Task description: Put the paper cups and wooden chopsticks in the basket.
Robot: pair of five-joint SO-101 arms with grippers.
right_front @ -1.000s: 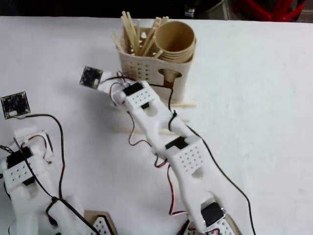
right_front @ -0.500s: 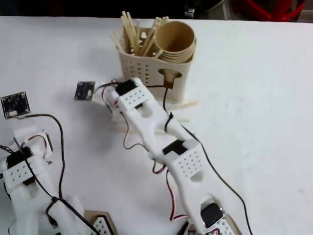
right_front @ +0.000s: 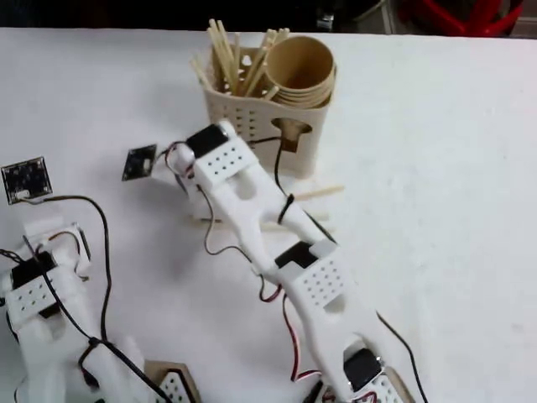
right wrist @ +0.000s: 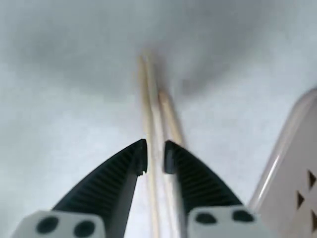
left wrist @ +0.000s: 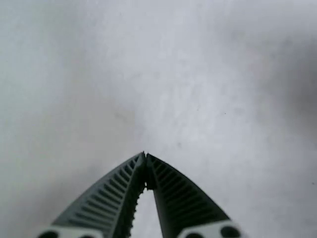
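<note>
My landmark is the cream perforated plastic basket [right_front: 252, 117] at the far side of the white table [right_front: 436, 168]. A stack of tan paper cups [right_front: 299, 63] sits in its right half, and a bundle of upright wooden chopsticks [right_front: 226, 54] leans in its left half. A few loose pale wooden chopsticks [right_front: 323, 192] lie flat just in front of the basket, partly under my right arm. The right gripper [right wrist: 154, 151] hangs low over them beside the basket's front wall, its jaws a narrow gap apart with one stick running through the gap. I cannot tell whether the pads press it. My left gripper [left wrist: 145, 157] is well away from the basket, over bare table, tips together on nothing.
</note>
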